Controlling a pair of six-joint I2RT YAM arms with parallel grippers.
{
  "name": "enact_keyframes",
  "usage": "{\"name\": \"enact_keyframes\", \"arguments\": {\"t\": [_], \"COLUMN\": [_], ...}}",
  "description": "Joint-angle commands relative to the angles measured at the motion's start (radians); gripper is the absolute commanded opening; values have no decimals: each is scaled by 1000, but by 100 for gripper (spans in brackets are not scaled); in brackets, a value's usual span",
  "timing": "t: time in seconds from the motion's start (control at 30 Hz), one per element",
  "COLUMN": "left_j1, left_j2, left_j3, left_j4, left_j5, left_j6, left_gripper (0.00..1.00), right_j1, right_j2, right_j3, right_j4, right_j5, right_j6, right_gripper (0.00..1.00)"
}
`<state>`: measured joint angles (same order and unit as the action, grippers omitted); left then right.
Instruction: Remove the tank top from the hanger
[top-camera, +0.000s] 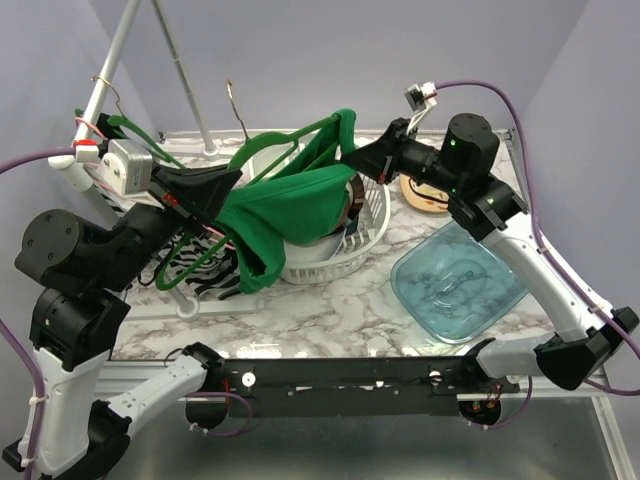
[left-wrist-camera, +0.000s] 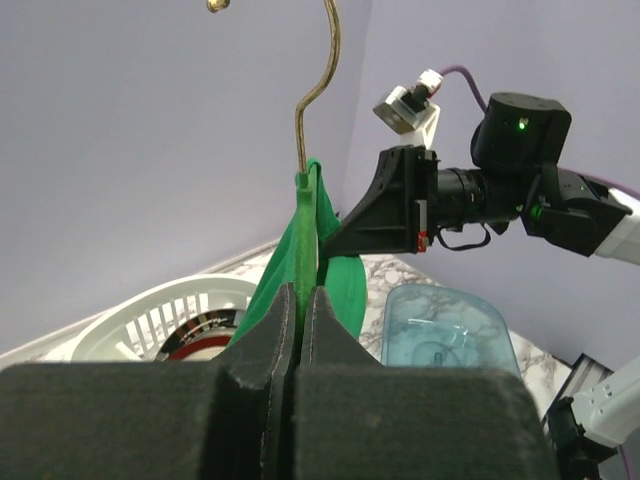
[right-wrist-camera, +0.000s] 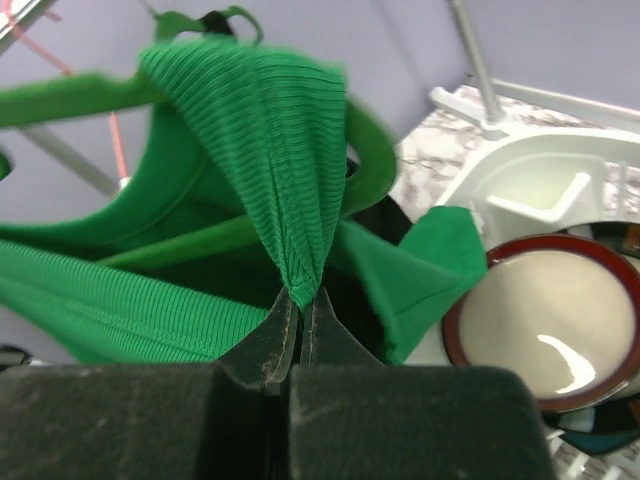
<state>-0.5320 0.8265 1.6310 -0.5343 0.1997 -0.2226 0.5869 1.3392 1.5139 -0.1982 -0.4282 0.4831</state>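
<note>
The tank top (top-camera: 285, 205), a ribbed green knit, is being held in the air above the white basket (top-camera: 355, 255), draped on a green hanger (top-camera: 292, 138) between the two arms. It is being judged light, soft and limp, neither fragile nor slippery, yet liable to stretch and to snag on the hanger's ends. A strap close to the shoulder is being judged the best place to take hold. The right gripper (right-wrist-camera: 300, 303) is being shown fully closed on a gathered fold of the strap fabric. The left gripper (left-wrist-camera: 300, 300) is likewise being shown closed, below the wire hook (left-wrist-camera: 318, 90), apparently on the hanger's edge, though fabric may be being pinched with it.
</note>
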Motion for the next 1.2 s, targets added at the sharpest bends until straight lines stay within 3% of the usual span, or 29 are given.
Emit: {"name": "enact_keyframes", "arguments": {"t": [0.0,0.2,0.47,0.57,0.63,0.7,0.8,1.03,1.17], "left_j1": [3,3,3,3,3,3,3,3,3], "left_j2": [-17,-1,-3,-4,-20,-49,-98,-170,-178], "left_j3": [-9,-60,-103,-94,-85,-95,-140,-155,-122], "left_j4": [338,428,493,475,452,395,353,277,263], "left_j5": [-85,-88,-141,-134,-131,-123,-103,-45,32], "left_j6": [-15,-29,-24,-20,-5,28,45,57,42], "left_gripper": [0,0,0,0,0,0,0,0,0], "right_j1": [5,36,73,71,67,57,44,18,-2], "right_j2": [-35,-28,-58,-87,-139,-164,-147,7,74], "right_j3": [-99,-118,-175,-181,-146,-51,72,339,371], "right_j4": [60,101,127,76,24,-46,-101,-193,-195], "right_j5": [-208,-406,-391,-267,-51,125,256,485,461], "right_j6": [32,18,17,-15,-52,-70,-110,-193,-219], "right_gripper": [1,1,1,1,1,1,1,1,1]}}
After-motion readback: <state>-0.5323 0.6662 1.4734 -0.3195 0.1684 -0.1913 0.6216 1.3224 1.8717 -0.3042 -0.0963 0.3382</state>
